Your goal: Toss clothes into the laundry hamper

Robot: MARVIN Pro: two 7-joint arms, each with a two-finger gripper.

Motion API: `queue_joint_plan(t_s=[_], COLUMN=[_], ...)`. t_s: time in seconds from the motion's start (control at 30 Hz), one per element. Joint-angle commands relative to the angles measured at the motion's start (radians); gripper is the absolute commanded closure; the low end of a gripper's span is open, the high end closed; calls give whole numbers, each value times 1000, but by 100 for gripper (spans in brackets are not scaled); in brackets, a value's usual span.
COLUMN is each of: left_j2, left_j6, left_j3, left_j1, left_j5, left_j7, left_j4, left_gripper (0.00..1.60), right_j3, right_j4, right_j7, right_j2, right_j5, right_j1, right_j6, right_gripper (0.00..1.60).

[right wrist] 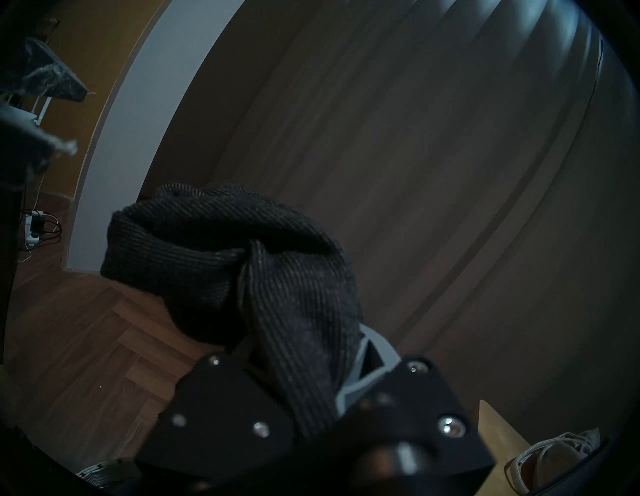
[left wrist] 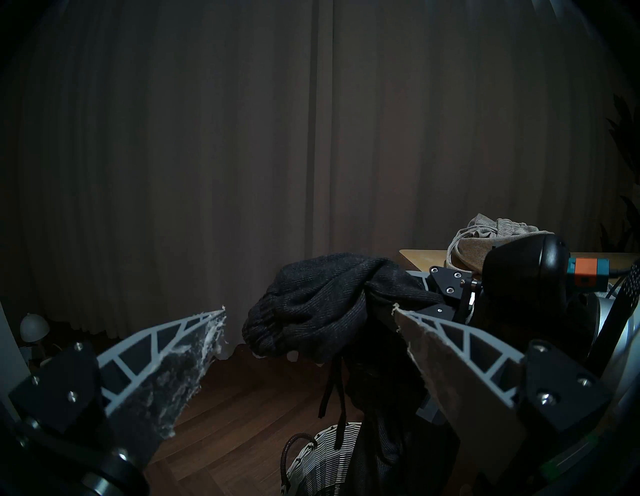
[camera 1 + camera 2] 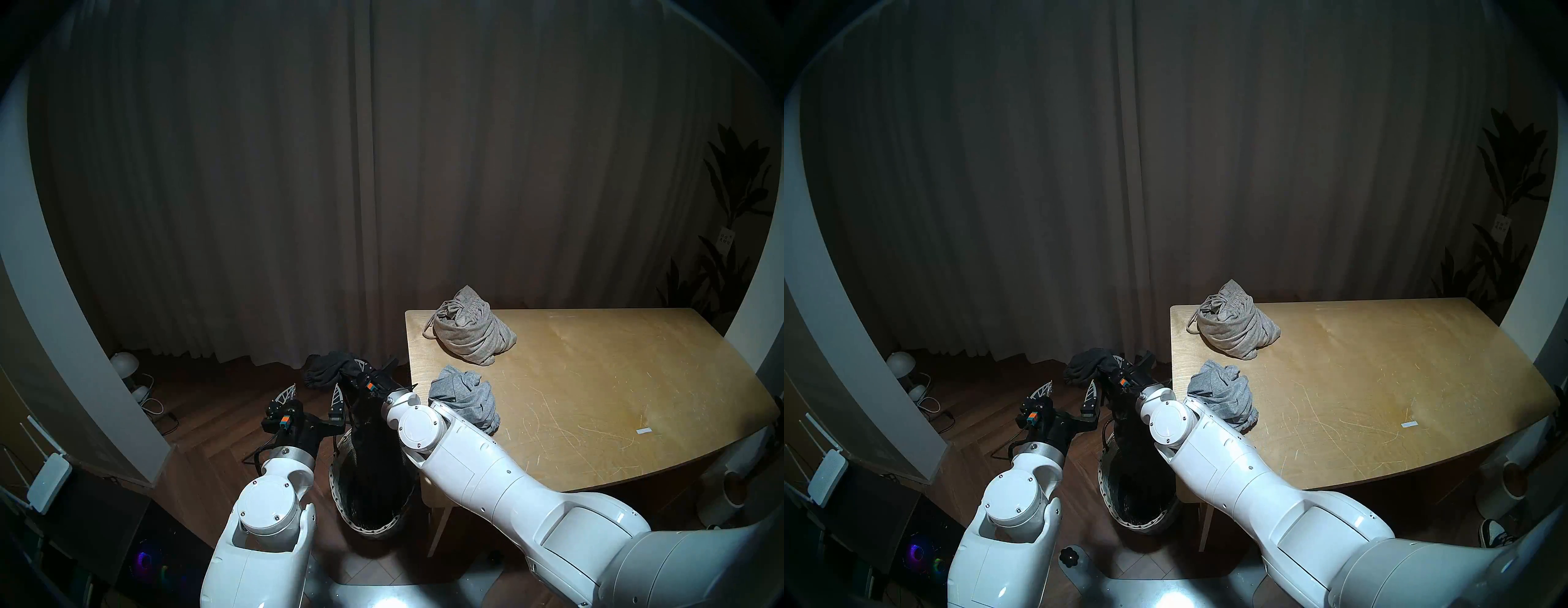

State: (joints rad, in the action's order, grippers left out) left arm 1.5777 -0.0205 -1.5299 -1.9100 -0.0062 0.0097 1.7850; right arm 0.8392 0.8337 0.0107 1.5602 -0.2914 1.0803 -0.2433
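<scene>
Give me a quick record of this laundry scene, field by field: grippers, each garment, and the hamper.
right gripper: shut on black knit garment, which hangs down into the hamper
left gripper: open, empty
round whitish woven wicker hamper: on floor beside table
small heather-grey garment: on wooden table, near edge
beige-grey ribbed drawstring garment: on table, far corner

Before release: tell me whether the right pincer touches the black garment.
Touching: the right wrist view shows the right pincer clamped on the black garment.
</scene>
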Motion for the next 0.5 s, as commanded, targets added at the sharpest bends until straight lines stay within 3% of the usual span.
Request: queue_joint_plan(t_s=[0.0, 0.47], left_j2=[1, 1], left_j6=[-4, -4], left_j3=[-2, -2], left_j1=[6, 6], left_j5=[0, 0], left_j7=[2, 2], left_j4=[22, 22], left_gripper=[0, 0], right_j3=[-10, 0], right_j4=[48, 84], right_j7=[-44, -49], right_j2=[21, -10], right_j5=[-10, -27], right_j1=[-36, -31], right_j6=[109, 138], right_gripper=[160, 160])
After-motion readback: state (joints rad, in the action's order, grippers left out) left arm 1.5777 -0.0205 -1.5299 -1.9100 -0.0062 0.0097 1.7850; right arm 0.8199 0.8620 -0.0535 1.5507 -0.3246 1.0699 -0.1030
